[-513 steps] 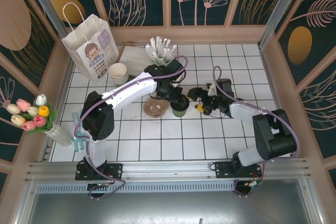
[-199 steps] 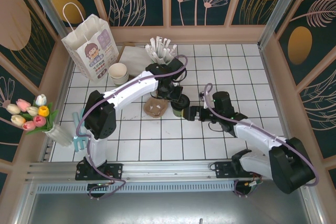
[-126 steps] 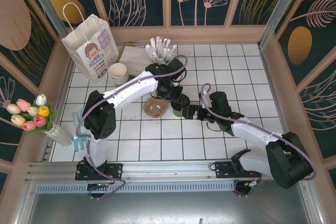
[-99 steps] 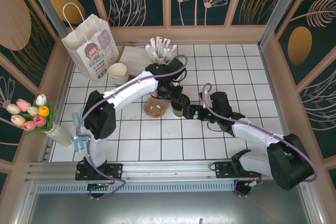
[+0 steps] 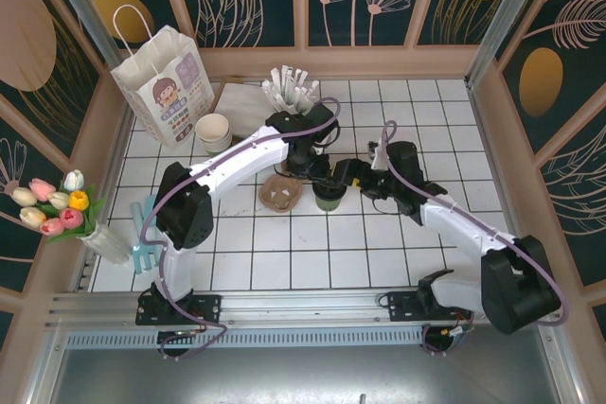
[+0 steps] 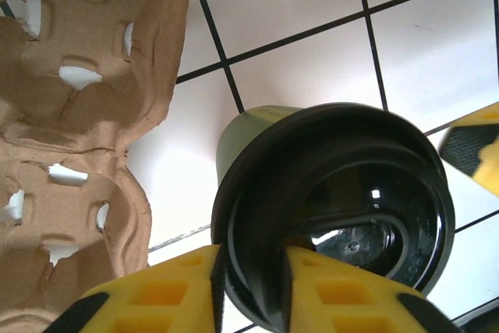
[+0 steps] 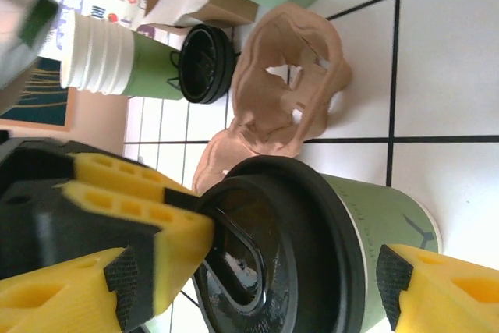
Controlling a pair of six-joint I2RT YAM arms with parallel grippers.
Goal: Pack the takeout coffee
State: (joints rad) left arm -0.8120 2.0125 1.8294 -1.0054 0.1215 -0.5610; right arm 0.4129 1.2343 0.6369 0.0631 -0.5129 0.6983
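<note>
The coffee cup [image 5: 328, 199], dark green with a black lid, stands on the white tiled bench [image 5: 284, 253] just right of the brown cardboard carrier [image 5: 281, 194], outside its pockets; both arms reach in over it. The left tool [image 6: 249, 271] is at the far side of the cup; in the left wrist view its yellow fingers [image 6: 156, 298] sit close together with the lid's raised rim between them, a narrow gap; whether they press the rim I cannot tell. The right tool [image 7: 257, 278] stands wide, one finger on either side of the cup; in the right wrist view one pad [image 7: 388, 274] is just beside the green wall; the other is apart from the lid, with a finger of the left tool between them. Toward the back left stand a printed paper bag [image 5: 166, 87], a stack of cream cups [image 5: 215, 130] and a holder of wrapped straws [image 5: 292, 92].
</note>
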